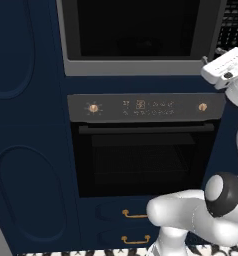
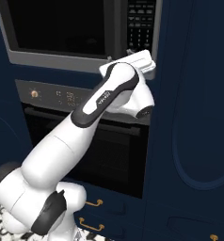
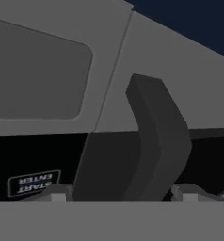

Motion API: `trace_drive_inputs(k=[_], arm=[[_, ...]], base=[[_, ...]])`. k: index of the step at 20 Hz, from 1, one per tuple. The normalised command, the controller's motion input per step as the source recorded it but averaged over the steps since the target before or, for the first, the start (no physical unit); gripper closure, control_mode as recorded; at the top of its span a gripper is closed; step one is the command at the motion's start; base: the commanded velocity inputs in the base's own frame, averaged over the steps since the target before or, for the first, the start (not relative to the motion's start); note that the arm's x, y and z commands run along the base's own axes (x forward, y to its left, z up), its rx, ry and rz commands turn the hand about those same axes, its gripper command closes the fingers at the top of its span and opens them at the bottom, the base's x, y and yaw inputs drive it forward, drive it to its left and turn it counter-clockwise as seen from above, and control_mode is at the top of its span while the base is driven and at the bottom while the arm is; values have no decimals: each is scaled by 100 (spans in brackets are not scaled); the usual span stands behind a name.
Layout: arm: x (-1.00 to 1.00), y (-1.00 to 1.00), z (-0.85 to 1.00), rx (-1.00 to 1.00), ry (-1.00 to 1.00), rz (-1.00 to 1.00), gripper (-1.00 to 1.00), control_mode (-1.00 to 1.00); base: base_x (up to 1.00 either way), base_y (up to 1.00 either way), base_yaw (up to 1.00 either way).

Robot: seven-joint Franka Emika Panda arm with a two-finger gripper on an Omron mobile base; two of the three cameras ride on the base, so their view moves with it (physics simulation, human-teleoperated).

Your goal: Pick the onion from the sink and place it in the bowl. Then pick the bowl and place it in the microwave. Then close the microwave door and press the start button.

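End effector (image 3: 118, 195) faces one microwave (image 2: 81, 35), one START button (image 3: 33, 182).

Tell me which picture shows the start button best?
The hand view: the START ENTER button is close enough to read, upside down, left of the hand. The right base view shows the keypad panel with keys too small to read. The left base view catches just its edge.

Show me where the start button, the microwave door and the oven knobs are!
White-lettered black START button (image 3: 34, 183): hand view, on its label.
Grey-framed black-glass microwave door (image 1: 136, 27): left base view, on the glass.
Round brass oven knob (image 1: 93, 108): left base view, left knob's face.
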Motion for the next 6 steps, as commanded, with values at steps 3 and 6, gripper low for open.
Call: trace_drive_inputs(k=[3, 6], arm=[[-27, 4, -2, 0, 0, 4, -100, -100], [-96, 22, 0, 0, -2, 0, -100, -100]], base=[[0, 0, 0], [0, 0, 0]])
